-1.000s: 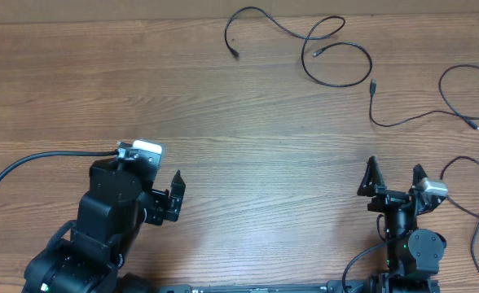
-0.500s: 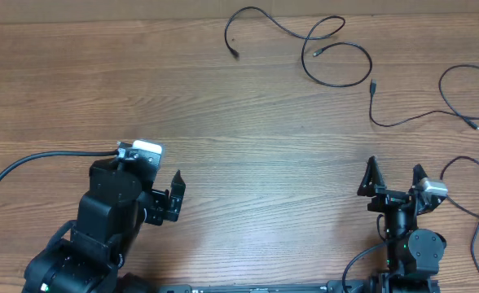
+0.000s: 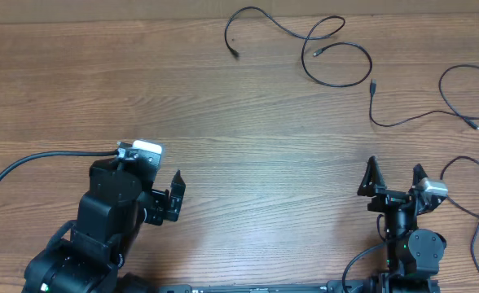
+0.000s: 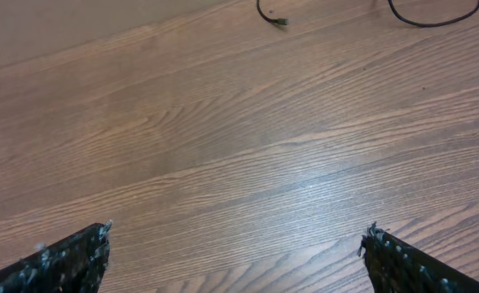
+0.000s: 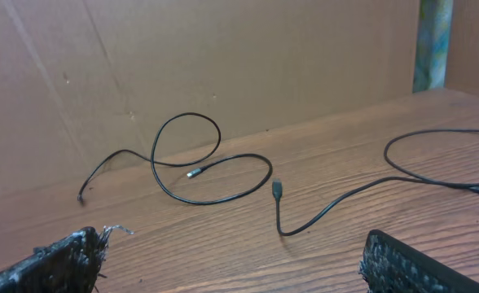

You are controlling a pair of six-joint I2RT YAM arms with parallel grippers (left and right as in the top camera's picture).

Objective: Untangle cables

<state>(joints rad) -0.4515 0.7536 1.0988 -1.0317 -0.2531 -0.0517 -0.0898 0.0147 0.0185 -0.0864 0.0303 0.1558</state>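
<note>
Thin black cables lie apart at the far right of the wooden table. One looped cable (image 3: pixel 321 50) lies at the back; it also shows in the right wrist view (image 5: pixel 199 167). A second cable (image 3: pixel 435 106) curves to its right, also in the right wrist view (image 5: pixel 345 199). A third cable (image 3: pixel 476 187) lies at the right edge. My left gripper (image 3: pixel 176 195) is open and empty at the front left, its fingertips at the bottom of the left wrist view (image 4: pixel 235 244). My right gripper (image 3: pixel 394 175) is open and empty at the front right, short of the cables, as the right wrist view (image 5: pixel 239 248) shows.
A brown cardboard wall (image 5: pixel 223 65) stands behind the table's far edge. A thick black arm cable (image 3: pixel 28 167) runs off to the left from the left arm. A cable end (image 4: pixel 272 16) shows at the top of the left wrist view.
</note>
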